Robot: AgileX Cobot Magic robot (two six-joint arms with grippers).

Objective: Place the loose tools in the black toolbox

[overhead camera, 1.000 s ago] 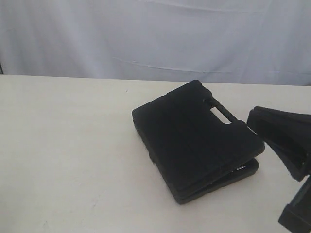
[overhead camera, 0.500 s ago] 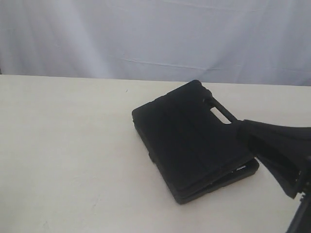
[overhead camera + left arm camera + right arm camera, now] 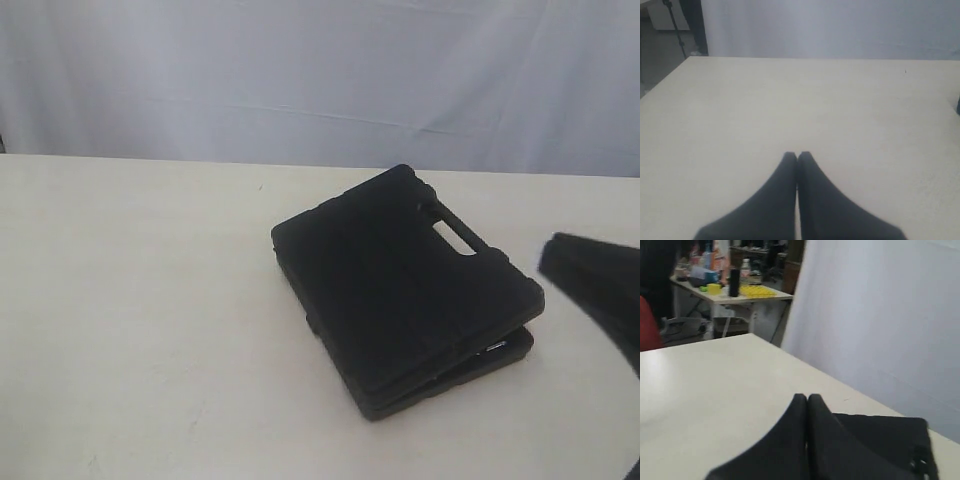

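The right arm (image 3: 592, 285) has drawn back from the toolbox (image 3: 400, 285). Half a second ago its dark bulk overlapped the lid's near right edge; now it sits off to the right, cut by the picture's border, with bare worktop (image 3: 130, 300) between the two. The toolbox has not shifted. It lies flat, right of the worktop's middle, with its lid down but not quite home, and a thin wedge of gap shows at the near right corner. This suggests the packing is done or nearly so, with the closing perhaps left to finish. No loose tools show in any view, and whether they lie inside is hidden; a pale glint in the gap is too small to name. The right claw (image 3: 807, 397) has its fingers pressed together on nothing, above the worktop with the toolbox beyond it. The left claw (image 3: 797, 155) is likewise pressed together and empty over bare worktop.
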